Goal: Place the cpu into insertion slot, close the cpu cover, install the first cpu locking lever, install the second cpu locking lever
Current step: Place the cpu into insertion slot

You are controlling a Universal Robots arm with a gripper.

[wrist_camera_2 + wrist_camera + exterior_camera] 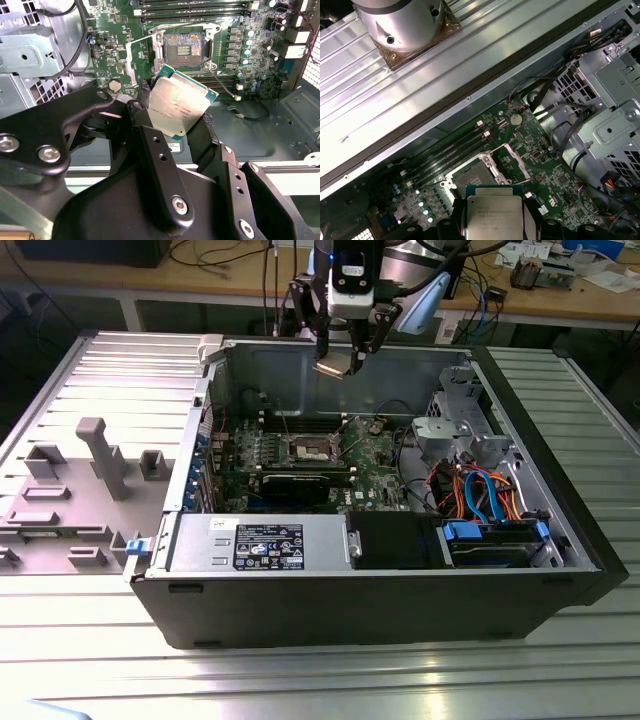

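Note:
My gripper (pixel 338 356) hangs above the open computer case, shut on the cpu (pixel 333 368). In both wrist views the cpu (pixel 181 106) (pixel 494 212) sits between the black fingers (pixel 145 120), silver top showing. The insertion slot (pixel 183 47) (pixel 472 176) (pixel 312 448) lies below on the green motherboard, its dark gold-speckled centre bare. The cpu cover (pixel 514 161) (pixel 135 60) stands swung open beside the slot. The cpu is well above the slot and apart from it.
Long black memory slots (pixel 195 7) run beside the socket. A black card (pixel 295 485), a silver power supply (pixel 260 540), a drive cage (pixel 470 410) and coloured cables (pixel 480 490) crowd the case. A grey fixture tray (pixel 90 460) lies on the exterior view's left.

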